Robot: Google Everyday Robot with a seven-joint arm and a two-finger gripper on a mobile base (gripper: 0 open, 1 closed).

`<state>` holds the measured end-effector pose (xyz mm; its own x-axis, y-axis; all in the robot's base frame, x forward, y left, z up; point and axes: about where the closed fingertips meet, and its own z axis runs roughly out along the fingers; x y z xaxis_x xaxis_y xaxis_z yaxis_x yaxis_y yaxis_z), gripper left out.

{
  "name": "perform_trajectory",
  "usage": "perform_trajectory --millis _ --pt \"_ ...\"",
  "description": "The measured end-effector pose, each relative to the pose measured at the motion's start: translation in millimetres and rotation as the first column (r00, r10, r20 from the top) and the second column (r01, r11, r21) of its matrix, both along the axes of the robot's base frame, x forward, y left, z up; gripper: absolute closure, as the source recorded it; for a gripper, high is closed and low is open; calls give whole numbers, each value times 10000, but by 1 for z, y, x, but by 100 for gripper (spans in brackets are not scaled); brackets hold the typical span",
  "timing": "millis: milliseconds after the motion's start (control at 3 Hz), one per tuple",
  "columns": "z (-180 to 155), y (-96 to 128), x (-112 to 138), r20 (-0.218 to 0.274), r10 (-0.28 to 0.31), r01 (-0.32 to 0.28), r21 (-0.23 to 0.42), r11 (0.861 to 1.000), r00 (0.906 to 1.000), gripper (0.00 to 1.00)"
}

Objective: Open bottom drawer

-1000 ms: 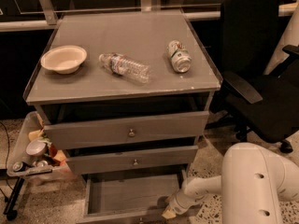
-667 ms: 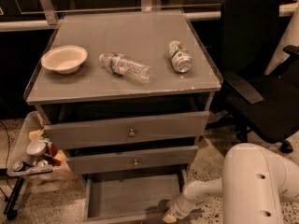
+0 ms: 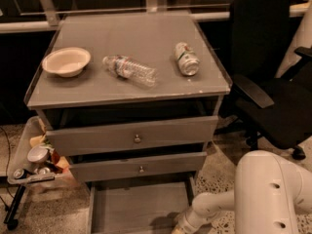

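The bottom drawer of the grey cabinet is pulled out, showing its plain grey inside. Its front panel and knob are below the frame's bottom edge and out of view. My white arm reaches in from the lower right. The gripper sits at the very bottom edge, by the drawer's right front corner, mostly cut off. The middle drawer front and the top drawer front stand slightly ajar above it, each with a small knob.
On the cabinet top lie a beige bowl, a plastic bottle on its side and a can. A black office chair stands at the right. A cluttered tray on a stand is at the left.
The arm has shifted slightly to the right and down together with the drawer's front; the drawer has come further out.
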<state>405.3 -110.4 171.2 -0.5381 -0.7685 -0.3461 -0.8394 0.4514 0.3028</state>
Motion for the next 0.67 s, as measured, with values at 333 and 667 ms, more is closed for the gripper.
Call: perform_trajectory --millis 333,667 --pt "4 0 0 0 0 0 0 10000 10000 100" --pt "3 -4 -27 -382 -170 173 81 9998 9991 100"
